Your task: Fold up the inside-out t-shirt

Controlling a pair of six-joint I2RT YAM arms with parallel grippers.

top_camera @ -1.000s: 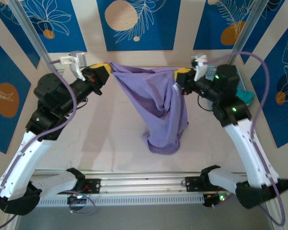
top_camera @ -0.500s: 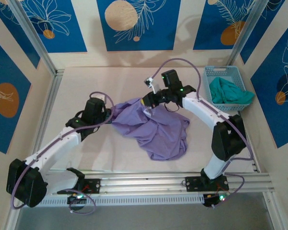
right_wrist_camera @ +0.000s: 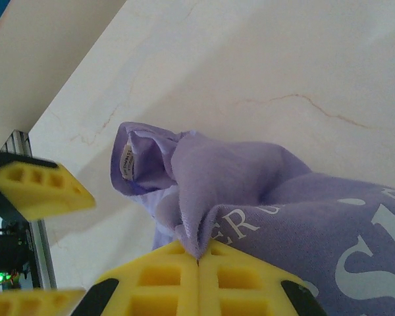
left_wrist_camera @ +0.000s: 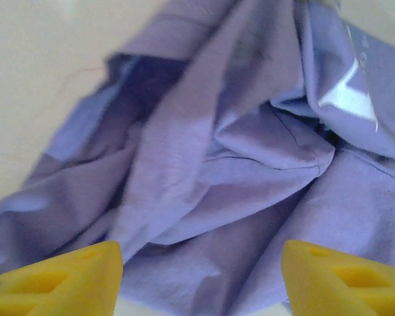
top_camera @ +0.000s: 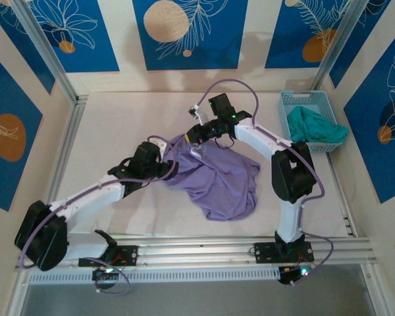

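Observation:
The inside-out t-shirt (top_camera: 220, 181) is lavender and lies crumpled on the table's middle. My right gripper (top_camera: 196, 136) sits low at the shirt's far edge. In the right wrist view it (right_wrist_camera: 197, 260) is shut on a pinched fold of the t-shirt (right_wrist_camera: 303, 210), next to white lettering, and a small white tag (right_wrist_camera: 126, 161) shows in a turned-over hem. My left gripper (top_camera: 173, 166) rests at the shirt's left edge. In the left wrist view its yellow fingers (left_wrist_camera: 52, 276) stand wide apart, open, with loose folds of the t-shirt (left_wrist_camera: 237, 151) lying just ahead of them.
A light blue basket (top_camera: 296, 97) at the back right holds a teal-green garment (top_camera: 314, 125). Metal frame posts stand at the back corners, and a rail (top_camera: 204, 250) runs along the near edge. Two fingers (right_wrist_camera: 43, 191) of the left gripper appear in the right wrist view.
Both grippers held the shirt up, hanging between them; they have come down to the table. The shirt now lies in a heap, and my left gripper has opened and let go.

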